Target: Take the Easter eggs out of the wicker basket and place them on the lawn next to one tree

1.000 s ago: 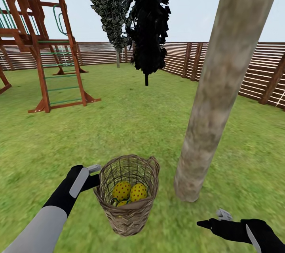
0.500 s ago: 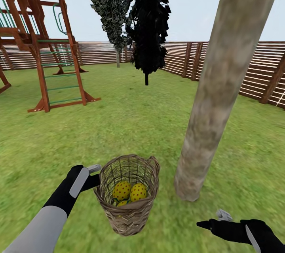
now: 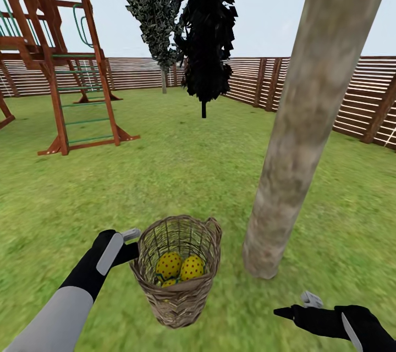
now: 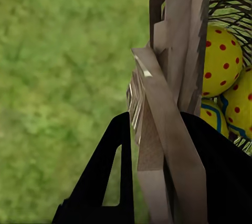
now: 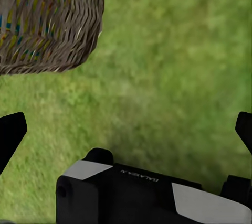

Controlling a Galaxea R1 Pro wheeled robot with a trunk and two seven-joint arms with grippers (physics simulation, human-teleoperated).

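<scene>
Nearest us, our right claw (image 3: 306, 306) hangs low over the lawn (image 3: 181, 176), its fingers spread wide with only grass between them. Our left claw (image 3: 133, 241) is clamped on the rim of the wicker basket (image 3: 179, 280), one finger (image 4: 173, 145) outside the weave. The basket tilts toward us, and whether it touches the grass we cannot tell. Inside lie the Easter eggs (image 3: 181, 268), yellow with red dots. Just beside the basket stands the tree (image 3: 302, 115). Farther off are a wooden play frame (image 3: 60, 66), a dark-leaved tree (image 3: 204, 33) and a slatted fence (image 3: 341, 99).
</scene>
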